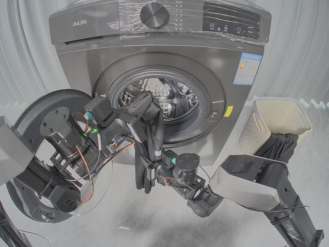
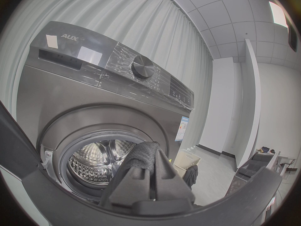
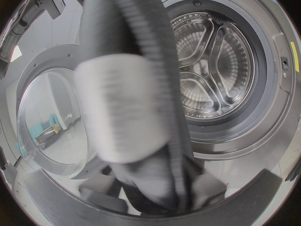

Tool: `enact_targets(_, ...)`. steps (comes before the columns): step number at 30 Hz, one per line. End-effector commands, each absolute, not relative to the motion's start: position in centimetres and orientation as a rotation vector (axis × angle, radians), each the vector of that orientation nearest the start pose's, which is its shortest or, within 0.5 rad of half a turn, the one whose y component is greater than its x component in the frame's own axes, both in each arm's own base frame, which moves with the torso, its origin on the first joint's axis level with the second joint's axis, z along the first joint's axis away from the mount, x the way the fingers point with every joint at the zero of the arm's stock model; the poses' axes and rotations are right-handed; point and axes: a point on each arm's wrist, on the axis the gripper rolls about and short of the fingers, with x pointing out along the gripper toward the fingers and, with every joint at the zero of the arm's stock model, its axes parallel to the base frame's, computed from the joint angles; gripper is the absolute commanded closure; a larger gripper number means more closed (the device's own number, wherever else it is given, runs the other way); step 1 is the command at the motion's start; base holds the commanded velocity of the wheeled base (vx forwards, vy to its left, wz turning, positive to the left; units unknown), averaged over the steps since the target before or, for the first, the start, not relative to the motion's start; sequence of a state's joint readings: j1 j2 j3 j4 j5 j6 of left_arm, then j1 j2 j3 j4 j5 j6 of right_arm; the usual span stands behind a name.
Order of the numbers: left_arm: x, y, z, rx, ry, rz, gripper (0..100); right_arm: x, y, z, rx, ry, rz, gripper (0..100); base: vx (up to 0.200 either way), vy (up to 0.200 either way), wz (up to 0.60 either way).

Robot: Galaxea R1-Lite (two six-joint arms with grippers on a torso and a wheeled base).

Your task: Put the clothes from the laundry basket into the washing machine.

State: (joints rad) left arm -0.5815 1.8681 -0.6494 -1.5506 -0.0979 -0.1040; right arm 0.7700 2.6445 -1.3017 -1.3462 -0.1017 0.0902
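The dark garment (image 1: 150, 144) hangs in a long, limp fold right at the mouth of the washing machine (image 1: 205, 52), held only at the top. The left end effector (image 1: 144, 102) is clamped tight on its upper bunch, level with the upper part of the drum (image 1: 174, 93) opening; in the left wrist view the cloth (image 2: 142, 154) stands pinched between the two closed fingers (image 2: 169, 179) with the opening just beyond. Holding it high and close like this looks meant to let the top go over the rim first.

The right end effector (image 1: 150, 172) sits lower, near the floor (image 1: 137, 220) in front of the machine, and is still closing around the garment's lower length, with the cloth (image 3: 150, 173) running up between its fingers (image 3: 210, 185). My reading is that this second grip will keep the tail gathered so it does not drag on the floor or catch on the rim.

The door (image 1: 34, 110) is swung fully open to the robot's left, behind the left arm, which leaves the mouth unobstructed. The drum shows bare metal, so I judge that loading has barely begun.

The laundry basket (image 1: 274, 117) stands on the floor beside the machine's right front corner. A second dark garment (image 1: 279, 143) droops over its near rim, waiting to be picked.
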Motion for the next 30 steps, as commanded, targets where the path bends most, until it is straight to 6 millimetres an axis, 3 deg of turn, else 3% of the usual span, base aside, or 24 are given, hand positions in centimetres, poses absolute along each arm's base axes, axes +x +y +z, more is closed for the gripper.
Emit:
enact_targets(1, 26.2, -17.2, 18.1, -0.178, -0.287, -0.683, 100, 34.7, 33.1, -1.4, 0.091, 0.03, 0.664, 100, 0.0, 0.0, 0.0)
enact_targets(7, 26.3, -16.2, 17.1, -0.162, -0.247, -0.656, 100, 35.2, 32.1, -1.0, 0.095, 0.028, 0.638, 100, 0.0, 0.0, 0.0)
enact_targets(13, 26.6, -14.2, 16.0, -0.136, -0.2, -0.594, 100, 35.8, 29.0, 2.4, 0.1, 0.009, 0.579, 100, 0.0, 0.0, 0.0)
enact_targets(17, 26.4, -13.4, 14.3, -0.116, -0.127, -0.581, 100, 36.4, 25.8, 5.7, 0.105, -0.028, 0.523, 100, 0.0, 0.0, 0.0)
enact_targets(19, 26.2, -13.4, 13.9, -0.113, -0.108, -0.585, 100, 36.4, 25.4, 6.3, 0.107, -0.039, 0.518, 100, 0.0, 0.0, 0.0)
enact_targets(20, 26.0, -13.4, 12.5, -0.102, -0.055, -0.587, 100, 36.4, 24.6, 7.6, 0.111, -0.056, 0.506, 100, 0.0, 0.0, 0.0)
enact_targets(25, 25.8, -13.6, 10.1, -0.06, 0.039, -0.591, 100, 36.0, 24.2, 9.8, 0.116, -0.103, 0.505, 100, 0.0, 0.0, 0.0)
enact_targets(30, 25.7, -13.6, 7.8, -0.017, 0.12, -0.594, 100, 35.6, 24.4, 10.6, 0.121, -0.115, 0.515, 100, 0.0, 0.0, 0.0)
